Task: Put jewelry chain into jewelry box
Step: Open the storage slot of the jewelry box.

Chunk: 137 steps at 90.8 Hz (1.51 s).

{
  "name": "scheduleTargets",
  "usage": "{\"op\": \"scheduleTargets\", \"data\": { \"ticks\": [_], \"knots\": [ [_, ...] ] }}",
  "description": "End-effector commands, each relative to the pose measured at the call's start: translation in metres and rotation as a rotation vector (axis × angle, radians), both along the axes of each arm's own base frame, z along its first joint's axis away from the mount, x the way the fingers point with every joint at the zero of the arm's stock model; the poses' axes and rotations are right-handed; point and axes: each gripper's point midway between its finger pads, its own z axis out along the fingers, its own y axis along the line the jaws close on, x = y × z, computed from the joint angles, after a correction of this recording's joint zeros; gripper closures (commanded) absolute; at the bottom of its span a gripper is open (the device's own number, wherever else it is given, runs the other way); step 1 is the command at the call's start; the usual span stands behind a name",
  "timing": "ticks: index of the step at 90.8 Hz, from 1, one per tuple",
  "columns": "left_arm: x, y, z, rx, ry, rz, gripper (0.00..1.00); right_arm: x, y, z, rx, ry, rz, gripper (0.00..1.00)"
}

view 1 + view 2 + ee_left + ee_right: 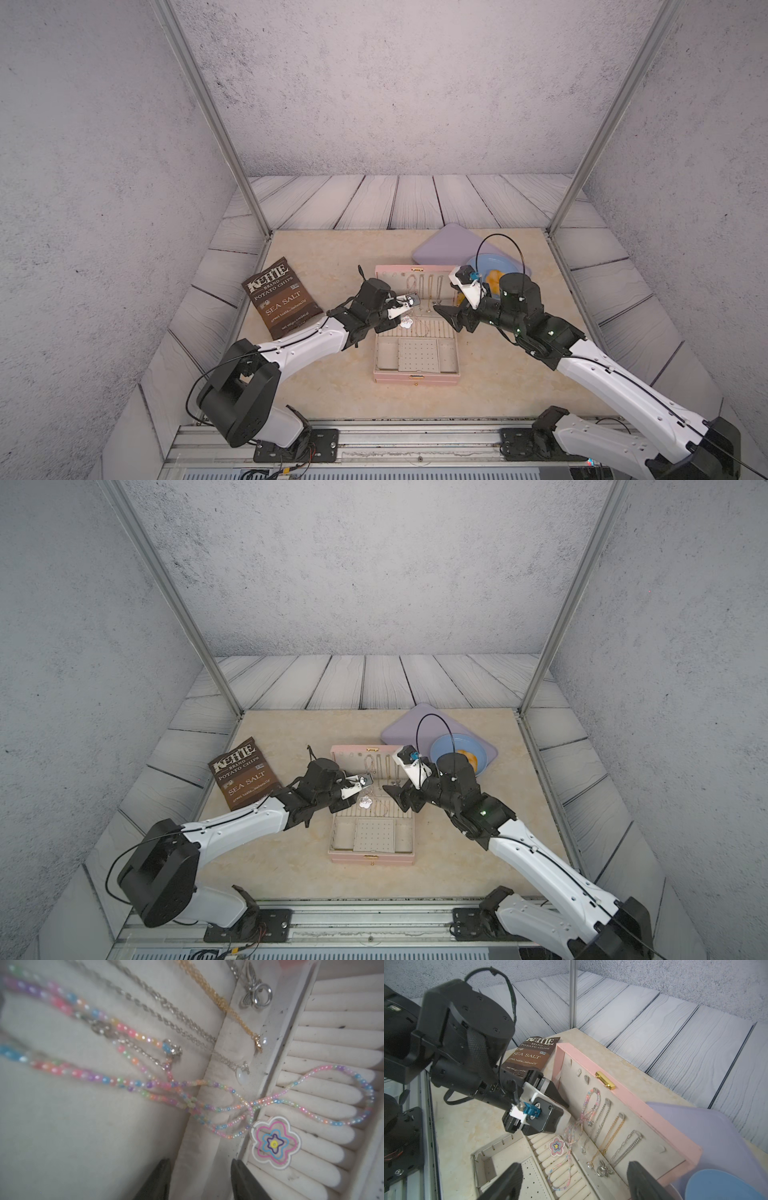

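The pale pink jewelry box (415, 376) (372, 858) lies open mid-table, its lid (633, 1095) tilted back. The jewelry chain (230, 1089) (571, 1132), a string of pastel beads with a flower pendant (274, 1142) (556, 1146), hangs from a lid hook and trails over the ring rolls (332, 1043). My left gripper (199, 1167) (405, 307) hovers open at the lid's lower edge, beside the pendant and holding nothing. My right gripper (573, 1167) (446, 318) stands wide open over the box's right side, also empty.
Silver chains (629, 1147), a gold one (610, 1136) and a butterfly pendant (605, 1169) hang in the lid. A chip bag (280, 297) lies left of the box. Behind it on the right are a lilac tray (449, 245) and a blue plate (457, 746) with orange food.
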Motion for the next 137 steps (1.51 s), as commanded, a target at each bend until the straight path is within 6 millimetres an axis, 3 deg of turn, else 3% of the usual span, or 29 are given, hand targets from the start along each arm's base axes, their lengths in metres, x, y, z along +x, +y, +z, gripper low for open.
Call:
{"op": "scheduleTargets", "data": {
  "ticks": [1,20,48,61,84,102,137],
  "knots": [
    [0.007,0.013,-0.016,0.085,0.021,0.051,0.52,-0.002,0.0,0.01,0.074,0.006,-0.009,0.18],
    [0.005,0.008,-0.028,0.092,0.052,0.039,0.68,0.003,-0.001,-0.013,0.129,0.093,-0.072,0.18],
    [0.002,-0.001,-0.033,0.014,0.094,0.052,1.0,0.006,0.0,-0.056,0.189,0.253,-0.142,0.18],
    [-0.006,-0.006,-0.032,-0.055,0.131,0.051,1.0,0.013,-0.003,-0.072,0.193,0.32,-0.216,0.23],
    [-0.021,-0.012,-0.018,-0.185,0.197,0.075,1.0,0.02,0.005,-0.098,0.17,0.404,-0.309,0.44],
    [-0.028,-0.014,-0.025,-0.253,0.275,0.12,1.0,0.021,0.026,-0.116,0.088,0.397,-0.273,0.52],
    [-0.015,-0.012,-0.022,-0.287,0.248,0.198,1.0,0.043,0.056,-0.145,-0.036,0.304,-0.271,0.61]
  ]
}}
